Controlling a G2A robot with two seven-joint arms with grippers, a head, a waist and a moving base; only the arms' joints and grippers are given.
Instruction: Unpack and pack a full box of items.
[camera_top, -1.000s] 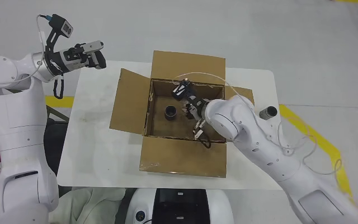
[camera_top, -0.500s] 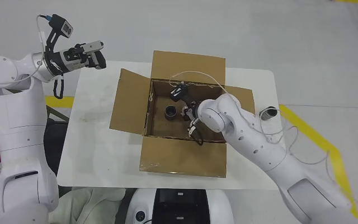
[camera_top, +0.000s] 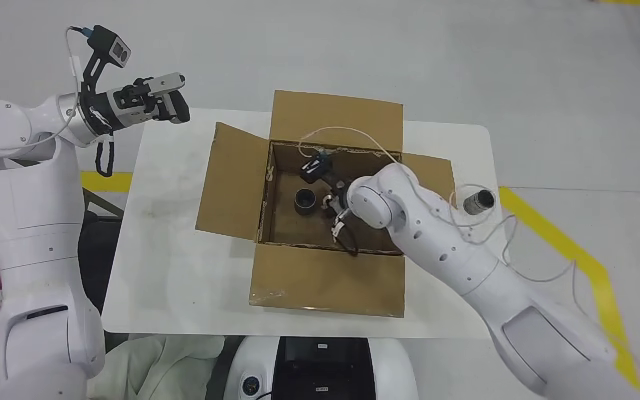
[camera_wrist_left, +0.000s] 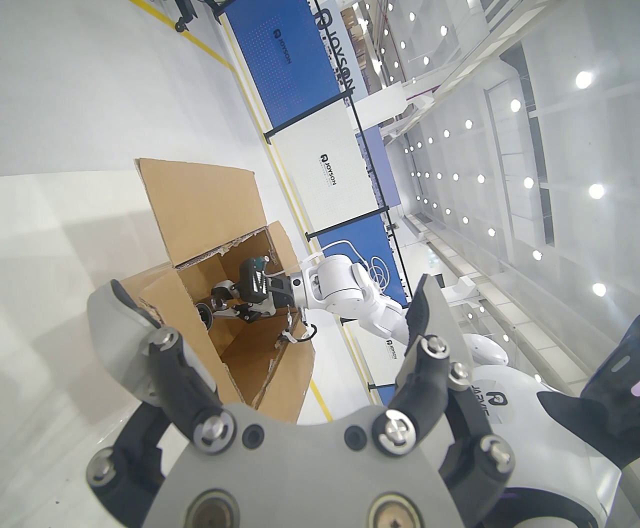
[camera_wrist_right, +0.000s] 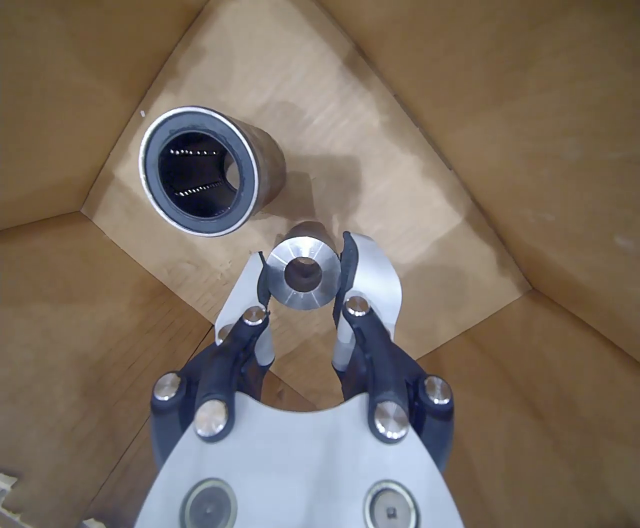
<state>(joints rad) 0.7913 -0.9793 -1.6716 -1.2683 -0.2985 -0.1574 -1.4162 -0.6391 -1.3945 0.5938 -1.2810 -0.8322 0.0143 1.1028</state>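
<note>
While its two fingers squeeze a small shiny tube (camera_wrist_right: 303, 276) from both sides, the right end effector (camera_wrist_right: 303, 250) sits low inside the brown box (camera_top: 330, 270). The tube is upright, just beside a bigger tube with a black rim (camera_wrist_right: 200, 170). The box lies open on the white bench (camera_top: 170, 260), and the left end effector (camera_top: 184, 98) hangs near a bench corner, well apart from the box, fingers spread wide.

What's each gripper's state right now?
Left gripper: open, empty.
Right gripper: closed on metal sleeve inside the box.
</note>
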